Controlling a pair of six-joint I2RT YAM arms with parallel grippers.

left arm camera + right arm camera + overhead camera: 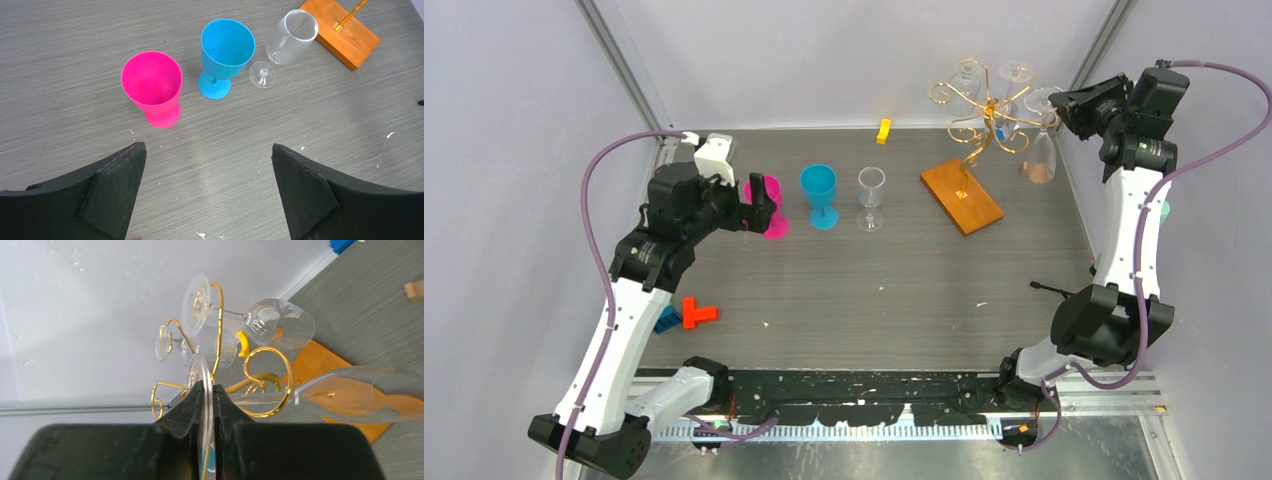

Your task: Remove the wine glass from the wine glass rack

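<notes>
R gripper (pixel 204 392) is clamped on the round foot of the wine glass (pixel 357 395). That glass hangs bowl-down, stem through an outer curl of the rack (pixel 962 197), at the far right corner of the table (pixel 874 290). 2 more glasses (pixel 280 322) hang on other curls. L gripper (pixel 207 192) is spread wide, holding nothing, over the table's left side. Pink cup (pixel 151 85), blue cup (pixel 227 47) & clear glass (pixel 290 37) stand in a row beyond it.
</notes>
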